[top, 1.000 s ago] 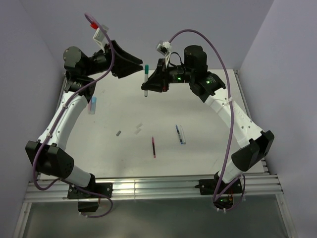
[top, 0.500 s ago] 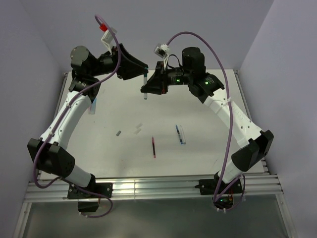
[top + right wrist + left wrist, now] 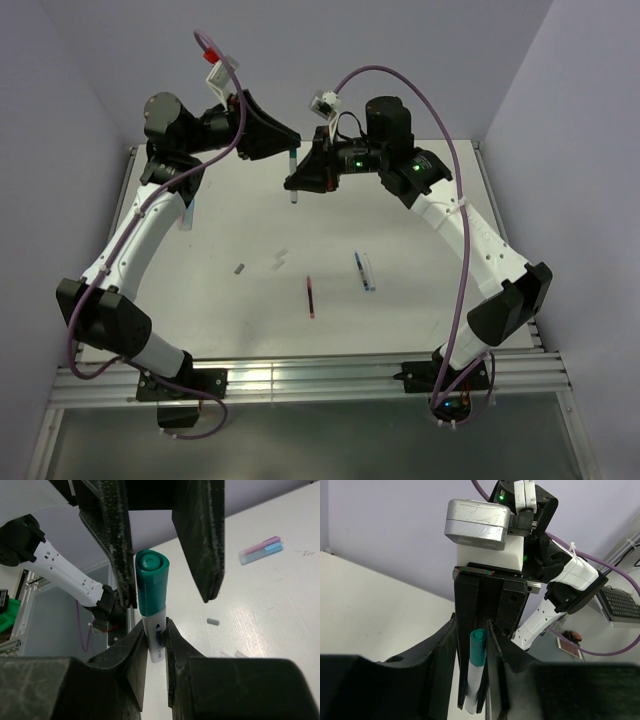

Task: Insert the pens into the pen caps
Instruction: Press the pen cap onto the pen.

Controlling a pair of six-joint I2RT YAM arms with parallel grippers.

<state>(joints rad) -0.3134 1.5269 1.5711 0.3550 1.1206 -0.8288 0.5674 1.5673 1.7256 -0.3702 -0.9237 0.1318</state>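
Progress looks early: the right end effector (image 3: pixel 156 628) clamps a white plastic pen (image 3: pixel 156 651) upright above the pale desk (image 3: pixel 420 290), its stubby teal cap (image 3: pixel 152 585) sitting between the narrow, unclamped jaws of the left end effector (image 3: pixel 472 632). A thin red pen (image 3: pixel 310 297) and dark blue pen (image 3: pixel 362 271) lie there, apparently uncapped.

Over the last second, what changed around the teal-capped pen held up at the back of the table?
The left hand edged right, in over the teal cap, and narrowed; its fingers now flank the cap, a gap showing on one side. The right hand eased slightly left, gripping the white pen upright throughout. The red pen, blue pen and grey cap lying loose did not move.
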